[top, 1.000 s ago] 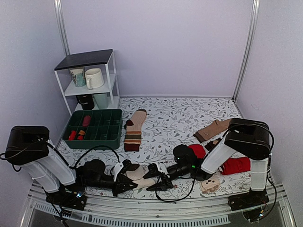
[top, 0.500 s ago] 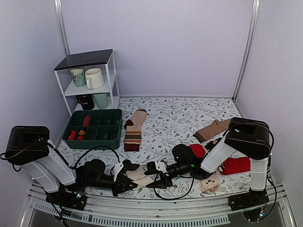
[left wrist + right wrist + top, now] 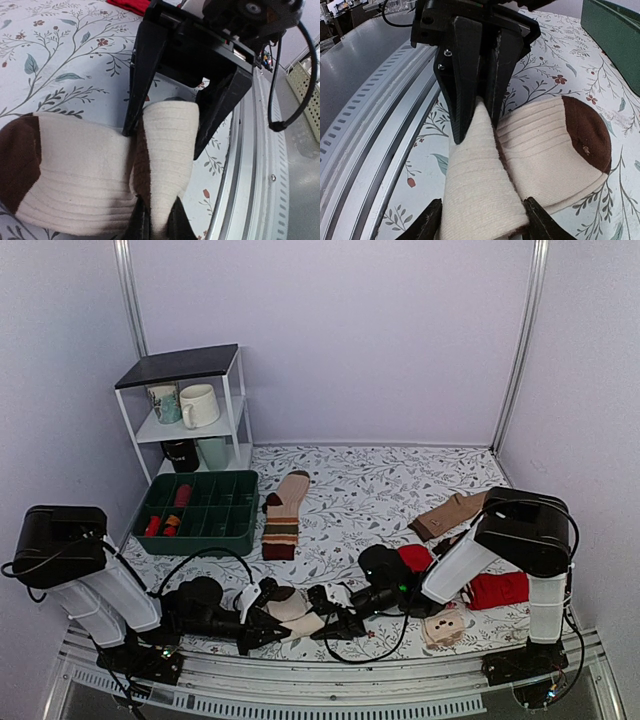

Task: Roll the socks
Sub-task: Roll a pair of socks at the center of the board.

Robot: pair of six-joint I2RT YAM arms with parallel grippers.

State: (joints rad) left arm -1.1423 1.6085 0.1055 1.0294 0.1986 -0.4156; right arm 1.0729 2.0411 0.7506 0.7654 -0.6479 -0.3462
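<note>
- The socks (image 3: pixel 85 170) – cream ribbed knit with dark brown patches – lie on the flowered worktop (image 3: pixel 370 490), in front of the green tray (image 3: pixel 195 542) and a little to its right, close to the worktop's near metal rail.
- One end of them is folded up into a raised cream hump with a brown edge.
- The left tool (image 3: pixel 155 220) is clamped on that hump, its fingers pressed together with the knit pinched between them.
- The right tool (image 3: pixel 485 222) faces it from the side away from the tray; its fingers stand apart, one on each side of the hump and close against the knit.
- A tan striped sock (image 3: pixel 285 515) lies flat just right of the tray.
- Red socks (image 3: pixel 500 590) lie well to the tray's right.
</note>
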